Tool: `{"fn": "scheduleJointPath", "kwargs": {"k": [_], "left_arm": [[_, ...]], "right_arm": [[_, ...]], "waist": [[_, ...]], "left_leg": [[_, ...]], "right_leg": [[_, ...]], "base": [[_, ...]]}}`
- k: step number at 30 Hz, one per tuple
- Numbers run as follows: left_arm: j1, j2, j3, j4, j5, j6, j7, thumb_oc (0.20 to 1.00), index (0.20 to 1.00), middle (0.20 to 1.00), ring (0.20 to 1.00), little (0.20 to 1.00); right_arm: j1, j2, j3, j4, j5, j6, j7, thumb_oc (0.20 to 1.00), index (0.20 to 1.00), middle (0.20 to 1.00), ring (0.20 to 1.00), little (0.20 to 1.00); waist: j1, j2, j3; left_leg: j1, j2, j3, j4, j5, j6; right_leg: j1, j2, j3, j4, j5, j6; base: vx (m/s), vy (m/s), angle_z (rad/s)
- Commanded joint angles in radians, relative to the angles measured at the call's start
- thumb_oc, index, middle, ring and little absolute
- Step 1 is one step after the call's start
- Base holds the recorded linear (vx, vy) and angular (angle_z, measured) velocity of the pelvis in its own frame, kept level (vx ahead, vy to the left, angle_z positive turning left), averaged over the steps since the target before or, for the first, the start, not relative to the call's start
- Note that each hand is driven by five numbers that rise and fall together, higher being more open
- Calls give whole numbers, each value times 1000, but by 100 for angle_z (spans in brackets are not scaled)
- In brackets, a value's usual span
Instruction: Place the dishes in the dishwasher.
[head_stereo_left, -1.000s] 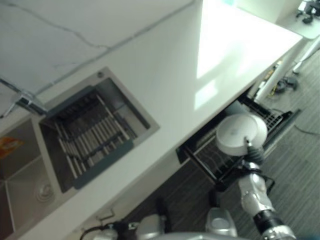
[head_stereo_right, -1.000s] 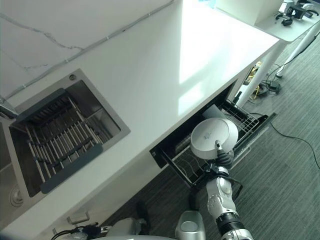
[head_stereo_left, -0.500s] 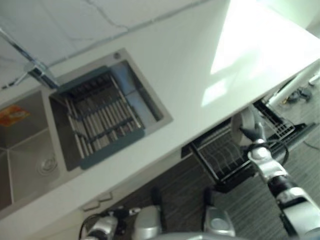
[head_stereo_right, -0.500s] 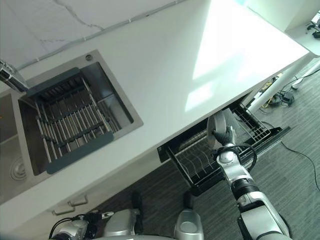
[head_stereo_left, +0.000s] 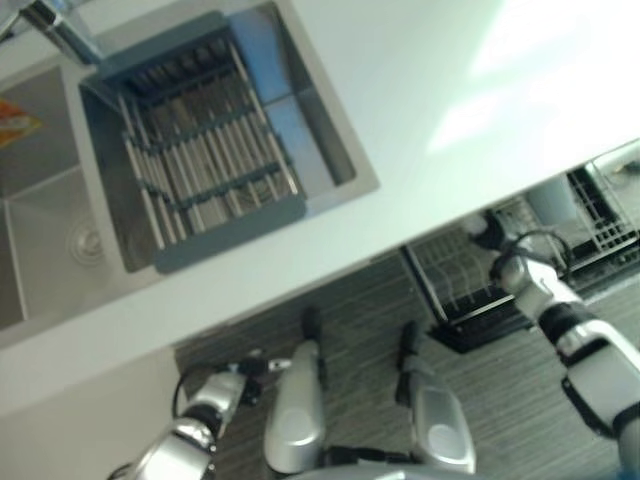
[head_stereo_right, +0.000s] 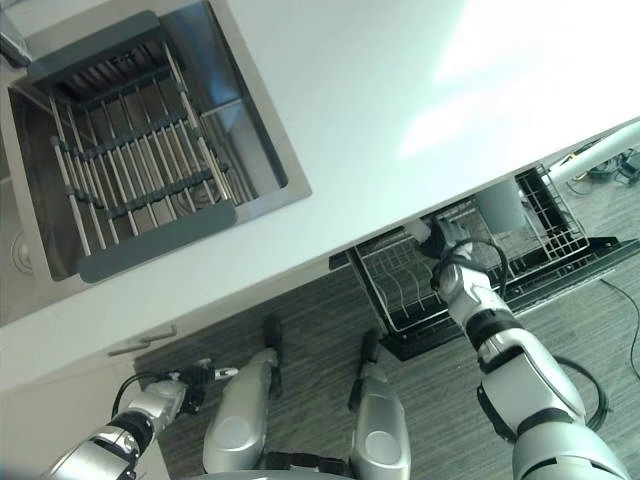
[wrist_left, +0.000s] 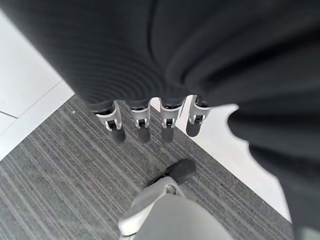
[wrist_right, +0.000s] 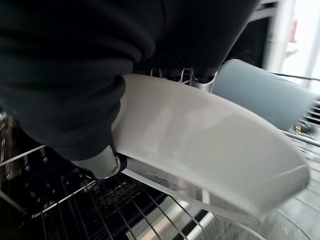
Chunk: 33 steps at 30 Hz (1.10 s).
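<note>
The right hand (head_stereo_right: 445, 243) reaches under the edge of the white tabletop (head_stereo_right: 380, 110) into the pulled-out dishwasher rack (head_stereo_right: 400, 290). Its wrist view shows it gripping a white bowl (wrist_right: 210, 145): the thumb (wrist_right: 100, 162) presses against the bowl's outer wall while the fingers run behind the far side of the rim. The bowl is tilted on its side just above the wire tines of the rack, the rim pointing away from the palm. Right behind the bowl, further into the rack, stands a grey cup (wrist_right: 265, 97), seen from the head camera as a pale cylinder (head_stereo_right: 500, 205) just beside the hand.

Further along the tabletop lies a steel sink (head_stereo_left: 60, 200), with a dark-framed drying rack (head_stereo_left: 200, 160) of parallel rods sitting across one basin.

The left hand (head_stereo_right: 165, 400) hangs low beside the cabinet front, well apart from the dishwasher. Its wrist view shows the fingers (wrist_left: 142, 125) loosely straight over the striped grey carpet (wrist_left: 60, 190), holding nothing.
</note>
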Motion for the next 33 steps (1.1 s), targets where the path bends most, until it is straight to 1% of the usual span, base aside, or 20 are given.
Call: {"fn": "scheduleJointPath", "kwargs": {"k": [1,3,4,5,6,7,10,12,14,15,17,19,20,22,24,29,30,31,32,33], "left_arm": [[19,11,-25,14,-22,-29,11,1000,1000,1000,1000,1000],[9,12,-40,10,-31,-32,19,1000,1000,1000,1000,1000],[1,11,-46,4,-45,-28,26,1000,1000,1000,1000,1000],[1,7,-51,1,-56,-24,30,1000,1000,1000,1000,1000],[0,3,-54,0,-65,-28,33,1000,1000,1000,1000,1000],[-4,2,-56,-4,-86,-29,34,1000,1000,1000,1000,1000],[-4,-5,-62,-12,-110,-34,48,1000,1000,1000,1000,1000],[3,-14,-67,-20,-120,-38,58,1000,1000,1000,1000,1000],[8,-22,-66,-20,-134,-53,59,1000,1000,1000,1000,1000],[6,-23,-70,-24,-146,-52,60,1000,1000,1000,1000,1000],[4,-23,-72,-33,-157,-57,65,1000,1000,1000,1000,1000],[5,-23,-71,-32,-167,-66,68,1000,1000,1000,1000,1000],[5,-22,-68,-33,-174,-71,67,1000,1000,1000,1000,1000],[3,-19,-68,-41,-186,-70,67,1000,1000,1000,1000,1000],[4,-20,-68,-42,-202,-78,71,1000,1000,1000,1000,1000],[5,-10,-65,-71,-227,-77,72,1000,1000,1000,1000,1000],[7,-8,-67,-79,-232,-80,71,1000,1000,1000,1000,1000],[8,-9,-68,-84,-235,-80,71,1000,1000,1000,1000,1000],[12,-13,-72,-87,-239,-84,75,1000,1000,1000,1000,1000],[12,-14,-76,-91,-243,-82,77,1000,1000,1000,1000,1000]], "right_arm": [[-49,-53,29,-8,-79,50,-80,200,200,200,200,200],[-71,-45,42,18,-84,87,-130,200,200,200,200,200],[-89,-39,42,32,-85,128,-177,200,200,200,200,200],[-92,-34,43,37,-97,161,-215,200,200,200,200,200],[-95,-33,46,42,-97,178,-249,200,200,200,200,200],[-108,-29,43,53,-122,226,-314,200,200,200,200,200],[-113,-30,36,60,-89,315,-405,200,200,200,200,200],[-121,-36,42,66,-100,355,-454,200,200,200,200,200],[-129,-31,46,86,-99,371,-510,200,200,200,200,200],[-133,-30,49,85,-101,393,-540,200,200,200,200,200],[-141,-40,57,80,-98,416,-591,200,200,200,200,200],[-150,-49,61,80,-97,420,-617,200,200,200,200,200],[-159,-54,64,81,-117,431,-627,200,200,200,200,200],[-170,-63,79,80,-113,433,-619,200,200,200,200,200],[-182,-69,97,85,-152,436,-603,200,200,200,200,200],[-193,-84,121,83,-91,441,-568,200,200,200,200,200],[-197,-84,119,87,-45,418,-556,200,200,200,200,200],[-197,-83,117,88,-16,417,-553,583,583,583,583,583],[-195,-75,102,94,68,380,-554,1000,1000,1000,1000,1000],[-198,-69,91,101,84,355,-534,1000,1000,1000,1000,1000]], "waist": [[24,9,-26],[28,13,-26],[30,19,-26],[30,25,-26],[30,30,-26],[30,39,-26],[28,49,-26],[30,55,-26],[30,61,-26],[29,63,-26],[28,64,-26],[29,64,-26],[29,63,-26],[28,63,-26],[26,65,-26],[24,67,-26],[25,69,-26],[25,72,-26],[25,76,-26],[24,79,-26]], "left_leg": [[-39,-24,-115,122,-103,55],[-76,-31,-121,165,-117,64],[-106,-36,-127,193,-126,70],[-108,-40,-134,219,-158,68],[-121,-45,-138,232,-164,73],[-142,-51,-140,250,-170,76],[-192,-60,-137,288,-182,86],[-222,-65,-138,302,-188,90],[-245,-65,-134,302,-183,90],[-254,-66,-131,304,-183,92],[-277,-68,-127,311,-187,97],[-297,-69,-123,320,-189,99],[-311,-69,-122,326,-191,99],[-337,-67,-117,335,-190,99],[-359,-65,-113,337,-188,99],[-405,-69,-114,339,-183,100],[-419,-72,-115,340,-182,100],[-426,-72,-113,341,-180,99],[-437,-72,-113,345,-180,99],[-441,-73,-112,345,-180,98]], "right_leg": [[-56,-55,-44,237,-128,3],[-87,-58,-42,271,-136,-3],[-115,-60,-39,299,-142,-6],[-120,-60,-26,329,-172,-1],[-133,-61,-23,345,-179,-3],[-157,-63,-20,369,-185,-5],[-211,-69,-14,415,-198,-9],[-242,-67,-9,431,-206,-13],[-270,-67,-7,441,-206,-12],[-282,-67,-4,446,-206,-11],[-308,-69,0,456,-206,-8],[-327,-71,0,464,-207,-7],[-341,-71,1,471,-208,-5],[-367,-70,4,482,-208,-5],[-393,-69,7,492,-211,-4],[-442,-64,8,498,-208,-4],[-454,-64,7,497,-208,-5],[-460,-64,7,498,-207,-6],[-472,-66,7,502,-208,-8],[-478,-66,8,504,-208,-8]], "base": [[-116,-34,8],[-85,-12,12],[1,17,9],[0,36,2],[17,53,-12],[-49,55,-17],[-39,36,-10],[-36,34,-1],[-21,50,-7],[-2,55,-8],[-5,22,-3],[0,0,0],[0,0,0],[0,0,0],[-9,44,-4],[-2,6,-1],[0,0,0],[0,0,0],[0,0,0],[-8,45,0]]}}
